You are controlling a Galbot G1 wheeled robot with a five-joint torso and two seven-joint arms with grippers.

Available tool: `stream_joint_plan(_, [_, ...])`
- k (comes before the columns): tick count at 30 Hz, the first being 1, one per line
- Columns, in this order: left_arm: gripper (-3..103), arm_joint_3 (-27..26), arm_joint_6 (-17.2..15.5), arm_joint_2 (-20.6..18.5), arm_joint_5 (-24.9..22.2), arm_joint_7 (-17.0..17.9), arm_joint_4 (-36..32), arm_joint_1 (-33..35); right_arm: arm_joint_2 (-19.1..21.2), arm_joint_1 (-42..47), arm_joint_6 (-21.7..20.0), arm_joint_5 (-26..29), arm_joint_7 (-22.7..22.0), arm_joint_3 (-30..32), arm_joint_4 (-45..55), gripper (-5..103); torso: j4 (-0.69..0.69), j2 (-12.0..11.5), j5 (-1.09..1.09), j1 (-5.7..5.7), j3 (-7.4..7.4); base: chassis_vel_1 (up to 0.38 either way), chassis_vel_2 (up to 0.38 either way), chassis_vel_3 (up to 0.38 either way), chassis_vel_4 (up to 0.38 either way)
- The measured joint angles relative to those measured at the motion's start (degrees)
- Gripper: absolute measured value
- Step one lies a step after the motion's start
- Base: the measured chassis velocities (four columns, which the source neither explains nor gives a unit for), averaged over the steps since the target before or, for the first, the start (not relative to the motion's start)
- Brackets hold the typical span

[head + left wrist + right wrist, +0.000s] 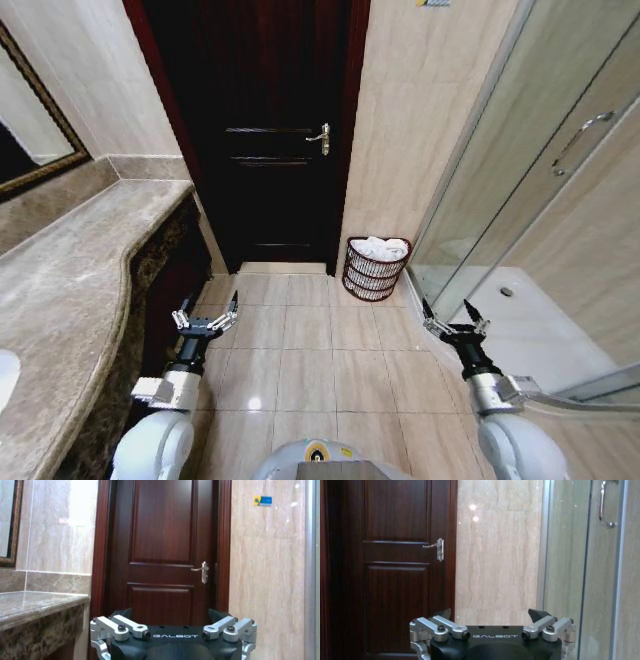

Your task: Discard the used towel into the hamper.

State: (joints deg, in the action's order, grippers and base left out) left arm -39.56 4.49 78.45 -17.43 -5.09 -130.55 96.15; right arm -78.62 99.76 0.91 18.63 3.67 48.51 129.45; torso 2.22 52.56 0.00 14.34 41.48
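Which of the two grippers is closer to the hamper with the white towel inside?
The right gripper, open beside the shower glass, is closer to the hamper. The left gripper, also open, is by the counter, farther away.

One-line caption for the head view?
Both hands, left and right, open and empty; white towel lies in the hamper by the door.
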Motion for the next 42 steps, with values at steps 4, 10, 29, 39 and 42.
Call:
stream_joint_plan(4, [100, -0.3, 0.9, -0.6, -1.7, -0.2, 0.2, -0.3, -0.1, -0.2, -0.7, -0.1, 0.0, 0.5, 0.8, 100, 0.00, 1.2, 0.00, 0.56, 0.69, 0.000, 0.000, 0.000, 0.000])
stream_joint_plan(10, [100, -1.1, -1.5, -1.2, -2.9, 2.8, -0.8, -0.4, 0.4, -0.4, -1.3, 0.5, 0.3, 1.2, 0.8, 100, -0.01, 2.7, 0.00, 1.27, 1.48, 0.000, 0.000, 0.000, 0.000])
stream_joint_plan(29, [100, -4.2, -8.5, -4.7, -5.6, 6.2, -3.4, -0.8, -0.3, -3.6, -4.7, 1.8, 1.1, 2.6, 2.8, 100, 0.00, 8.0, 0.00, 3.81, 4.21, 0.000, 0.000, 0.000, 0.000])
stream_joint_plan(39, [100, -3.4, -7.9, -3.9, -5.2, 5.8, -3.9, -0.6, 1.1, -3.9, -10.9, 4.3, 3.3, 4.8, 6.1, 100, 0.00, 11.0, 0.00, 5.20, 5.83, 0.000, 0.000, 0.000, 0.000])
stream_joint_plan(42, [100, -3.5, -7.1, -3.7, -5.2, 5.3, -3.7, -0.3, 1.3, -4.2, -10.9, 4.2, 3.1, 4.8, 6.1, 100, 0.00, 11.9, 0.00, 5.60, 6.29, 0.000, 0.000, 0.000, 0.000])
